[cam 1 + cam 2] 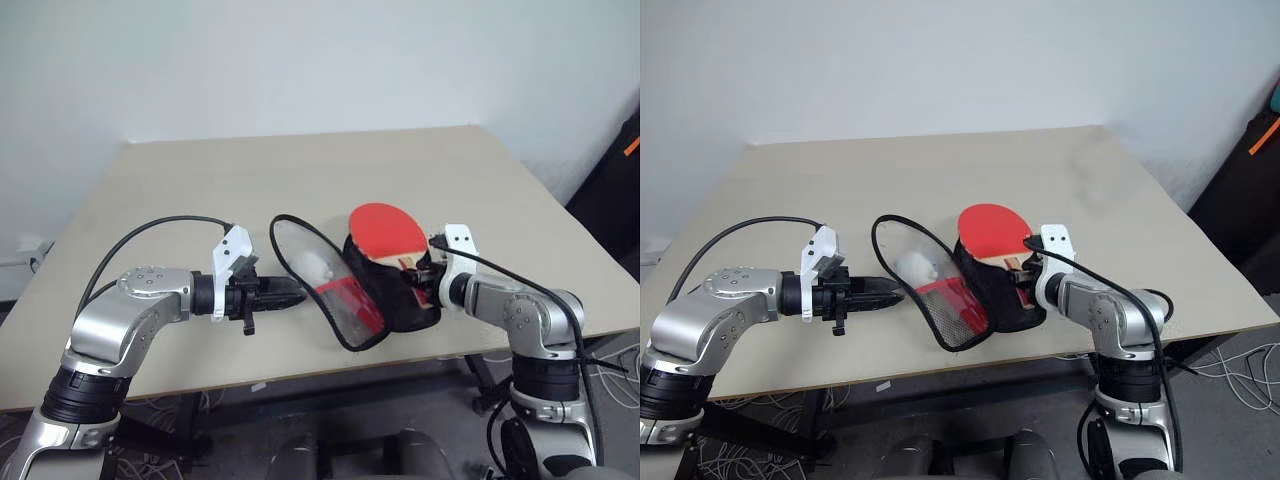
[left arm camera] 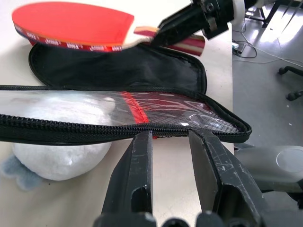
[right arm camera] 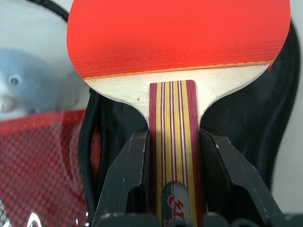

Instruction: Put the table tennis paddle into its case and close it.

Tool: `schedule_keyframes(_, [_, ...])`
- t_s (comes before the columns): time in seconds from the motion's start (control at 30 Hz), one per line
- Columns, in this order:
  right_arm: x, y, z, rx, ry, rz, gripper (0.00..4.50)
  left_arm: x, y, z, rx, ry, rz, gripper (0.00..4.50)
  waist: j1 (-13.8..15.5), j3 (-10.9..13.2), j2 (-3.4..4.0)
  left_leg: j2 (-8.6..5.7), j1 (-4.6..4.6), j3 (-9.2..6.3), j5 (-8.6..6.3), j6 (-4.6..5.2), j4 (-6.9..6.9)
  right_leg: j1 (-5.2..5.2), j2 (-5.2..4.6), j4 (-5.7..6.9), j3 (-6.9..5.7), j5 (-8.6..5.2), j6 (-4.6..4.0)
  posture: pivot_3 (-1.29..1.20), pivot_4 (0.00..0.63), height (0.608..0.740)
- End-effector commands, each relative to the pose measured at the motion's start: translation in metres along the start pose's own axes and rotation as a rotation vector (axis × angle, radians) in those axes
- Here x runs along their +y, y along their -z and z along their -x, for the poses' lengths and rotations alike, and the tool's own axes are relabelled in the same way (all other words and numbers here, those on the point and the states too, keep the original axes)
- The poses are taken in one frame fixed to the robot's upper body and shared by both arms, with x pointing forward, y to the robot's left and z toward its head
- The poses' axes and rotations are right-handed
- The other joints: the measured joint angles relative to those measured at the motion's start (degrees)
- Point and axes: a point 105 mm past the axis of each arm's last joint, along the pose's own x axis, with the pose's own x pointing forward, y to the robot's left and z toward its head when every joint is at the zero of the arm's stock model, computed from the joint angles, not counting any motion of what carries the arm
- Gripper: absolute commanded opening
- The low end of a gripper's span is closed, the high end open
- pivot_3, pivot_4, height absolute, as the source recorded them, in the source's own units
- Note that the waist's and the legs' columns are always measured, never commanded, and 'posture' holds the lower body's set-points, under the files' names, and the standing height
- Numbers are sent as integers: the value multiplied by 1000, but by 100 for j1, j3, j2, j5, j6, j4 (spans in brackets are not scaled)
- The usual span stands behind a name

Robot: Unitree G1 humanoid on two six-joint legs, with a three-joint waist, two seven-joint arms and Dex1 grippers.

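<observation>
On the left of the pale bench (image 1: 200, 170), the left gripper (image 1: 290, 292) is held level, pointing right toward the open case (image 1: 385, 290), its fingers (image 2: 137, 175) a little apart with the zip edge of the clear plastic half lying just past their tips; whether that edge is actually pinched cannot be told. The case is spread open near the bench's near edge: the clear half is raised on the left side, a red patch is seen through it, and a small white soft toy (image 2: 61, 161) rests on the bench under and behind that flap. The black fabric half lies to the right. Above it, the table tennis paddle (image 1: 388, 231) is carried by the right gripper (image 3: 173, 156), whose fingers are clamped on either side of the striped handle. The red face points away toward the far left and hangs over the black half, not yet inside the pouch. The paddle's long axis is seen to run from the right hand's fingers toward the far left, roughly in line with the case's own length, so the coming move is judged to be a lowering of the blade between the two halves. The right arm is the nearer to the paddle; the left is the nearer to the clear flap.
</observation>
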Motion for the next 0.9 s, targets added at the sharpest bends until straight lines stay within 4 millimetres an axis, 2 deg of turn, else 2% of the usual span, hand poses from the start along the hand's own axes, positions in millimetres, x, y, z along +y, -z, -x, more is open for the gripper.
schedule_keyframes(0.03, [1,-8,3,-62,10,35,1106,0,-10,1,-19,-4,-38,1201,3,0,0,0,1,0,1,-2,-1,0,1,0,-1,0,-1,0,0,724])
schedule_keyframes(0.27, [-14,12,-10,-14,60,53,1106,1,-10,1,-9,-11,-17,1201,0,0,-1,0,1,-1,2,-1,-1,1,1,-1,0,1,-2,0,0,724])
schedule_keyframes(0.5, [-27,13,-17,-19,103,46,1106,2,-10,2,0,-18,-17,1201,3,-4,-7,0,14,-3,2,-1,-2,16,0,-4,-2,1,-2,0,0,724])
schedule_keyframes(0.7, [-21,12,-19,-15,71,60,3137,2,-9,3,2,-23,-16,1201,4,-4,-7,0,16,-3,2,-1,-3,16,1,-4,0,1,-2,0,0,724])
schedule_keyframes(0.8, [-12,7,-16,-28,15,75,4210,3,-9,3,4,-25,-16,1201,6,-4,-7,0,17,-4,2,-1,-2,17,1,-4,0,1,-2,0,0,724])
schedule_keyframes(0.9, [1,-13,-4,-120,-74,94,4210,4,-8,4,7,-27,-16,1201,6,-4,-6,-1,16,-4,2,-1,-2,16,0,-4,0,1,-2,0,0,724])
